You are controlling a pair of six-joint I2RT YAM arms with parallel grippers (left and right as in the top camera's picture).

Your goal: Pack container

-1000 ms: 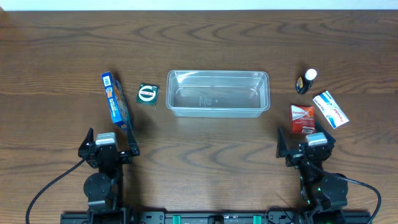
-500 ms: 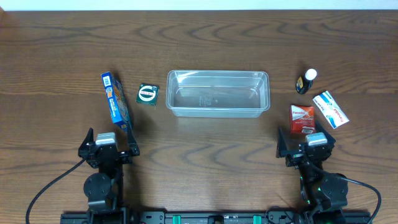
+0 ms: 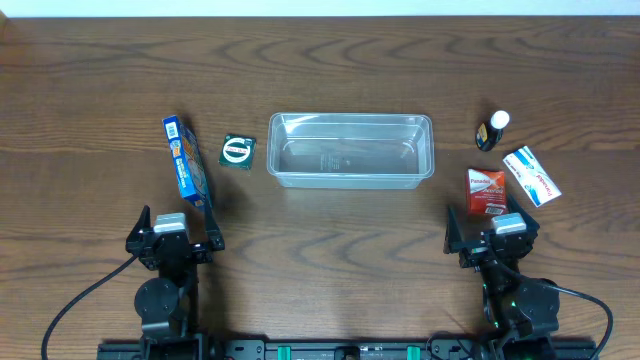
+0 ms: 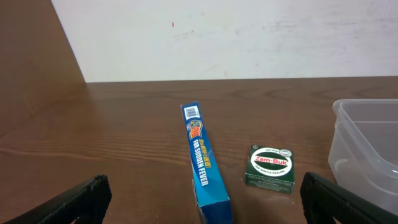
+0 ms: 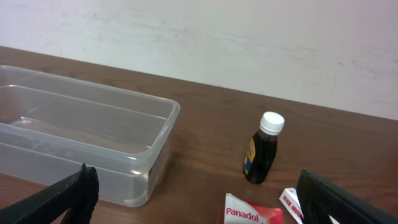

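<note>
The clear plastic container [image 3: 350,150] stands empty at the table's middle; it also shows in the left wrist view [image 4: 367,149] and the right wrist view [image 5: 81,130]. Left of it lie a blue box [image 3: 185,160] [image 4: 205,165] and a green Zam-Buk box [image 3: 237,152] [image 4: 269,168]. To its right are a dark bottle with a white cap [image 3: 492,130] [image 5: 262,149], a red Panadol box [image 3: 487,191] [image 5: 252,214] and a white box [image 3: 531,175]. My left gripper [image 3: 172,232] [image 4: 202,214] is open and empty in front of the blue box. My right gripper [image 3: 492,238] [image 5: 199,205] is open and empty near the Panadol box.
A pale wall rises past the table's far edge [image 4: 249,37]. Bare brown wood [image 3: 340,250] lies between the two grippers and in front of the container.
</note>
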